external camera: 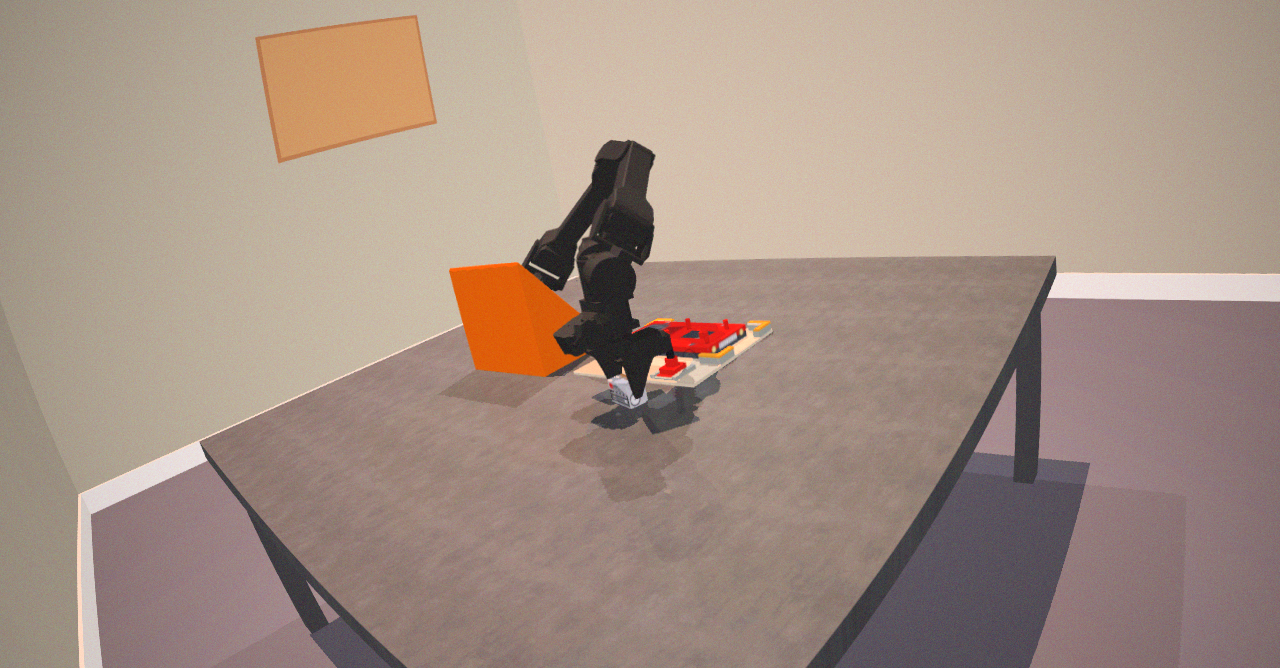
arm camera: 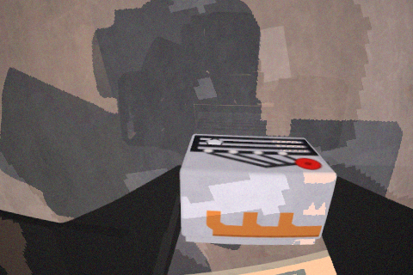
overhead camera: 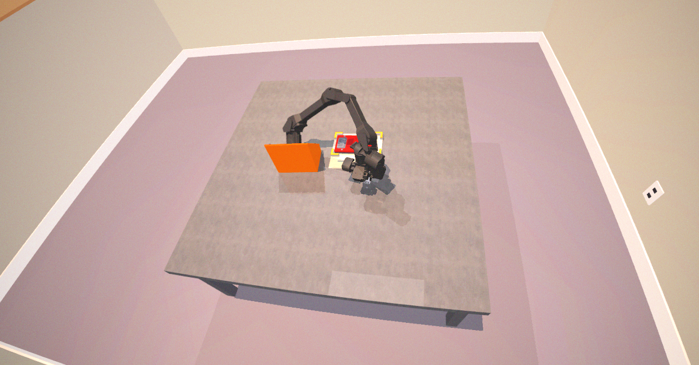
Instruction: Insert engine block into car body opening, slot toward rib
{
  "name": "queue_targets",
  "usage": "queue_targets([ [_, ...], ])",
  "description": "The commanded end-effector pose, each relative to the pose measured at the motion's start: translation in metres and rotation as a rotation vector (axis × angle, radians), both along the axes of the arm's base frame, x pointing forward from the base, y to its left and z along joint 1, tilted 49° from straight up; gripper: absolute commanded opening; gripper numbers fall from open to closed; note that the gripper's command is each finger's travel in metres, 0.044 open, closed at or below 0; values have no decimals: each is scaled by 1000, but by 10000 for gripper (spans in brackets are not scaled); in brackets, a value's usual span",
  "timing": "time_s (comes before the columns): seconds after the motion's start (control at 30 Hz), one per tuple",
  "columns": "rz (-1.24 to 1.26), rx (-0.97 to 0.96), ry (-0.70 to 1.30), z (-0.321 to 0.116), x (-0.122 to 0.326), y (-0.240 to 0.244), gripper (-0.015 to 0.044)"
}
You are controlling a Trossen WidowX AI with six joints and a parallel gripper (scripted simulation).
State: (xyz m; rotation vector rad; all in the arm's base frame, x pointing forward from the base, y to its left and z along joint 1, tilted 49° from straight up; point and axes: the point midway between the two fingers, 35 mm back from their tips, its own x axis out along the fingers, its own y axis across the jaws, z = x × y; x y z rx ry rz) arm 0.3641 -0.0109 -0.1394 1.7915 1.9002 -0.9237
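The engine block (external camera: 628, 394) (arm camera: 258, 189) is a pale grey block with a black-lined face, a red disc and an orange comb-shaped marking. It is at table level or just above, in front of the pale board. My gripper (external camera: 626, 387) (arm camera: 249, 178) is shut on it, with one black finger on each side. The red car body (overhead camera: 344, 150) (external camera: 726, 338) lies on the board behind the gripper. The arm hides part of the car body. The opening and its rib cannot be made out clearly, nor can the block's slot side.
The pale board (overhead camera: 335, 163) (external camera: 590, 369) (arm camera: 320, 263) has yellow-topped corner pieces around the car body. A small red stand (external camera: 671, 368) is on its near part, close to a finger. A large orange wedge-shaped block (overhead camera: 295, 158) (external camera: 501, 324) stands left of the board, near the arm's base.
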Motion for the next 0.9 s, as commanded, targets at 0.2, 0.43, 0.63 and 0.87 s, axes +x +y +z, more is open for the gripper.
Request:
queue_targets([
  [0.2, -3, -9, -16, 19, 11, -26, 0],
  [0.43, -3, -11, -16, 33, 15, -42, 0],
  [0.63, -3, -12, -15, 45, 16, -56, 0],
  [0.87, -3, -12, -15, 61, 17, -72, 0],
])
